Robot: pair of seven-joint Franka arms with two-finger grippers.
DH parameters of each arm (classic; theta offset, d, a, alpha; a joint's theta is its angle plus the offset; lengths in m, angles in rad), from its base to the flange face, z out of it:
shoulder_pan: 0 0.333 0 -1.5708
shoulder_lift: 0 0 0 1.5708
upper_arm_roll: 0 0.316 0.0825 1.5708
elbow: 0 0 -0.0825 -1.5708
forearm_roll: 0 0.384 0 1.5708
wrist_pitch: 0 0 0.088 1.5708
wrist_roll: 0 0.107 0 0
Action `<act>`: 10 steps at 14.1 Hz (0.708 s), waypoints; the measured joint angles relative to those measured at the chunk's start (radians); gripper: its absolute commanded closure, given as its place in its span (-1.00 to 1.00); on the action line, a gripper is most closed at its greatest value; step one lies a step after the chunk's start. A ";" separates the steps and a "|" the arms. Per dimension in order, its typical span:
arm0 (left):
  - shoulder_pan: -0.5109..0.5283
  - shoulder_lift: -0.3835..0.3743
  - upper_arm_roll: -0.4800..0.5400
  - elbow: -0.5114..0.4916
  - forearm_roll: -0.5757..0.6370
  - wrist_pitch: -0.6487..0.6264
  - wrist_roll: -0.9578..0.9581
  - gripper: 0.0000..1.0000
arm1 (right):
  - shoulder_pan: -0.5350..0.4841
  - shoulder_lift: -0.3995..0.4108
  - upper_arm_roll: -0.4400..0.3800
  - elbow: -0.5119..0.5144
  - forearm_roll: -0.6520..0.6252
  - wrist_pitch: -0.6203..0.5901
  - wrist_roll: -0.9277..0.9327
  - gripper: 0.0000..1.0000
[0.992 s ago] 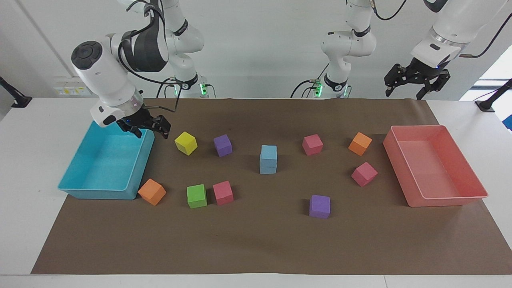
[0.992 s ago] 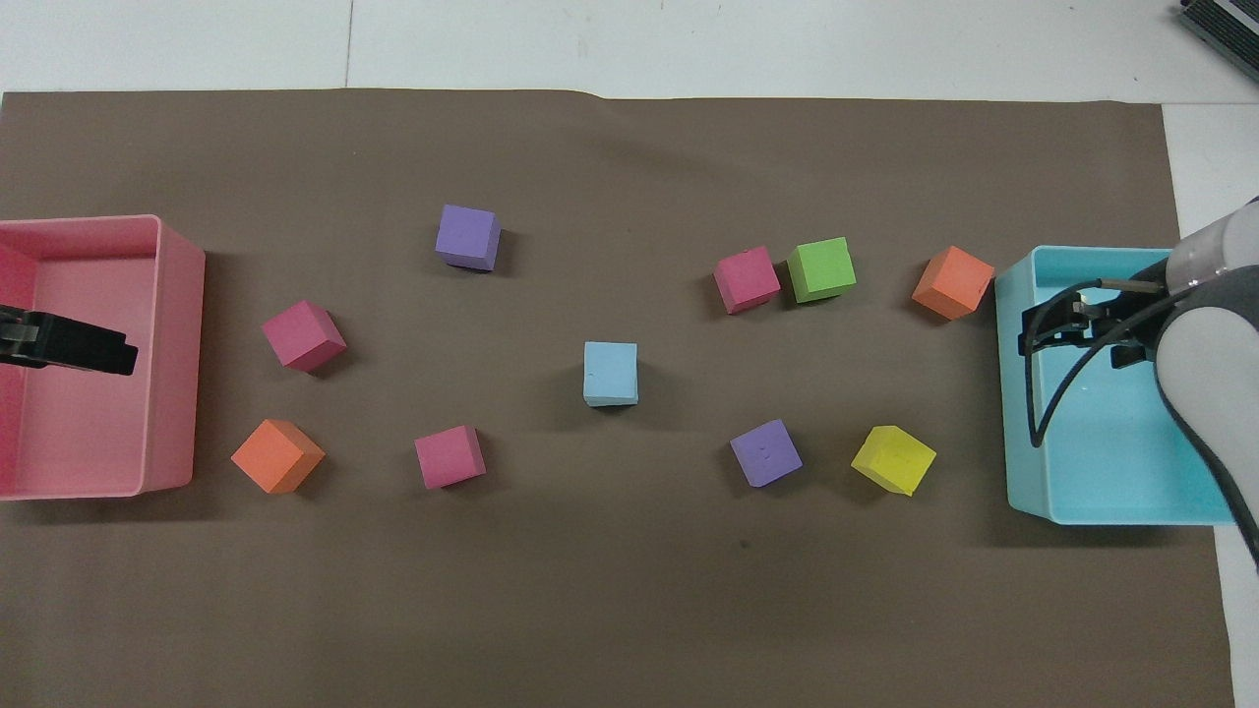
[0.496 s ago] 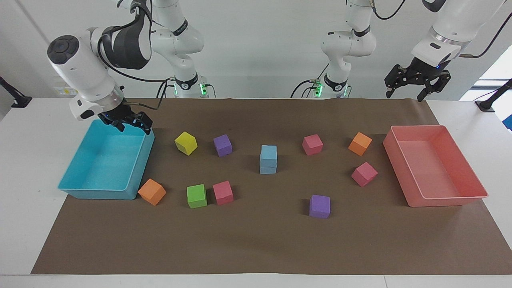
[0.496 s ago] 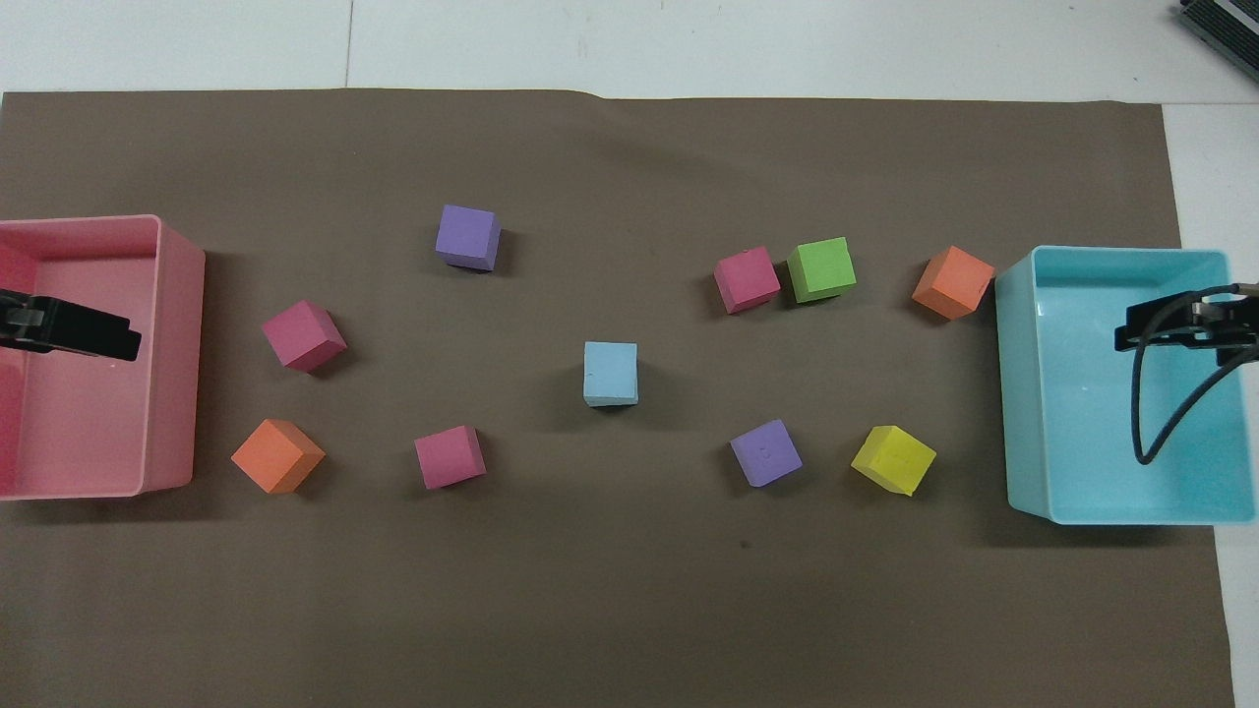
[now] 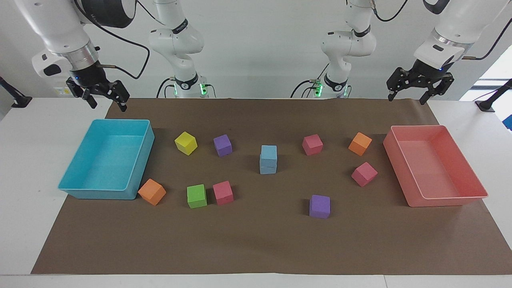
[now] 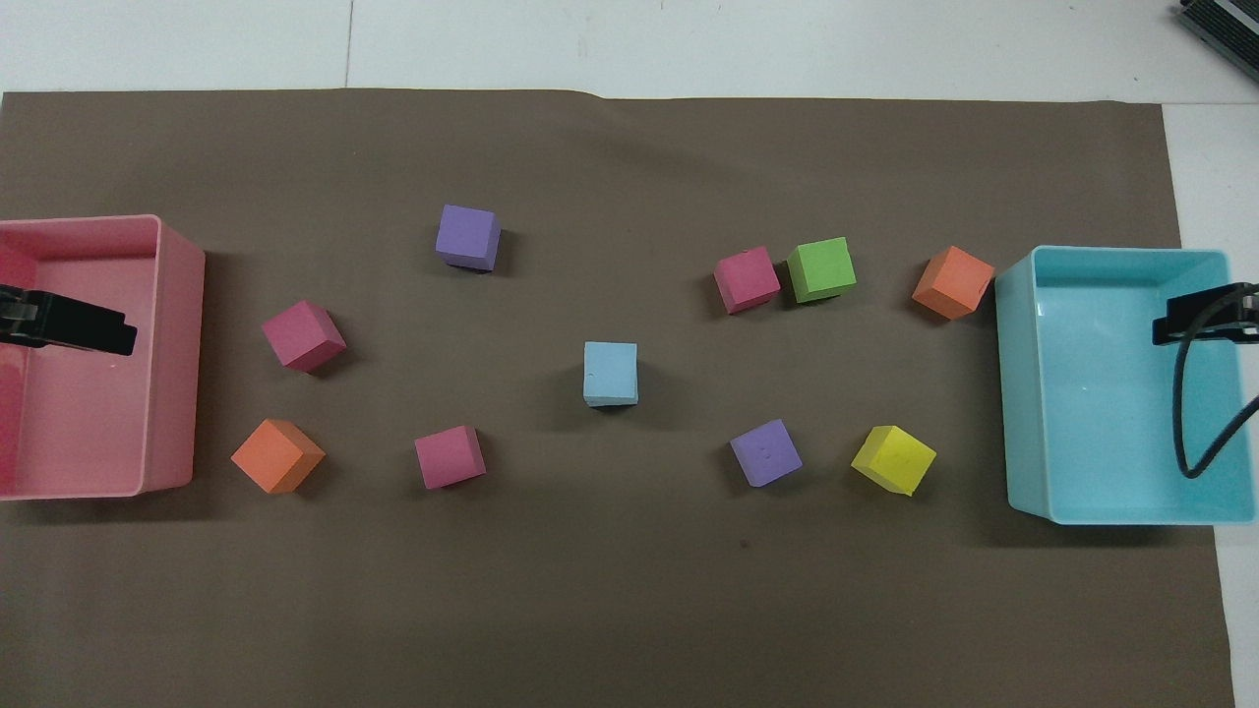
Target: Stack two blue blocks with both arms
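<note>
Two blue blocks stand stacked in the middle of the brown mat, the upper block [image 5: 269, 153] square on the lower block [image 5: 268, 167]. The overhead view shows only the top one [image 6: 610, 373]. My right gripper [image 5: 106, 99] hangs open and empty, high over the turquoise tray's [image 5: 140, 160] end of the table; its tip [image 6: 1205, 320] shows over that tray. Over the pink tray's [image 5: 416, 176] end my left gripper [image 5: 416, 91] is raised, open and empty; it [image 6: 69, 329] shows over that tray. Neither gripper is near the stack.
Loose cubes lie around the stack: yellow [image 5: 186, 143], two purple [image 5: 222, 145] [image 5: 319, 206], three pink [image 5: 312, 144] [image 5: 364, 174] [image 5: 223, 193], green [image 5: 197, 196] and two orange [image 5: 360, 143] [image 5: 152, 191]. Both trays hold nothing.
My right gripper has risen from the turquoise tray's rim and moved outward. The left gripper has barely shifted. The blocks have not moved.
</note>
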 measured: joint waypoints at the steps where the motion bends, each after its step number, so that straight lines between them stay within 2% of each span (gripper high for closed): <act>1: 0.000 0.001 0.000 0.000 0.000 0.001 0.000 -1.00 | 0.000 -0.007 0.001 0.018 -0.003 -0.022 0.000 -1.00; 5: 0.003 0.001 0.000 0.000 0.001 0.001 0.000 -1.00 | 0.000 -0.021 0.014 0.073 -0.003 -0.097 0.007 -1.00; 10: 0.004 0.001 0.000 -0.004 0.001 0.001 0.000 -1.00 | 0.002 -0.032 0.070 0.086 -0.003 -0.098 0.049 -1.00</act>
